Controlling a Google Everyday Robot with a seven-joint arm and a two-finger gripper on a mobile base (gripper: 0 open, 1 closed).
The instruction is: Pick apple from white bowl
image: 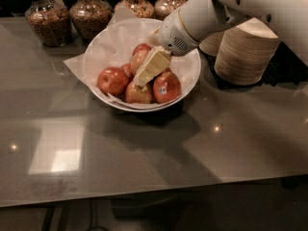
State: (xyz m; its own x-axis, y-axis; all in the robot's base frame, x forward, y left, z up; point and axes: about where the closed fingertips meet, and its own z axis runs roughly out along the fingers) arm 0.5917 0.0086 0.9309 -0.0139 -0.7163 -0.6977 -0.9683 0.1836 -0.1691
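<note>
The white bowl (pixel 190 76) with a crumpled paper liner stands at the back middle of the dark table and holds several apples. The red apple with a pale orange-yellow blush (pixel 136 61) lies in the middle of the pile, partly hidden by my gripper. My gripper (pixel 144 77), cream-coloured, reaches down from the upper right into the bowl and lies across this apple, its tip low among the fruit. A red apple with a sticker (pixel 167 86) is to the right, a smaller apple (pixel 138 95) in front, a glossy red apple (pixel 112 80) to the left.
Several glass jars of grain (pixel 44 18) stand along the back edge behind the bowl. A stack of small beige paper bowls (pixel 245 52) stands to the right, under my white arm (pixel 231 8). The glossy table (pixel 144 158) stretches to the front.
</note>
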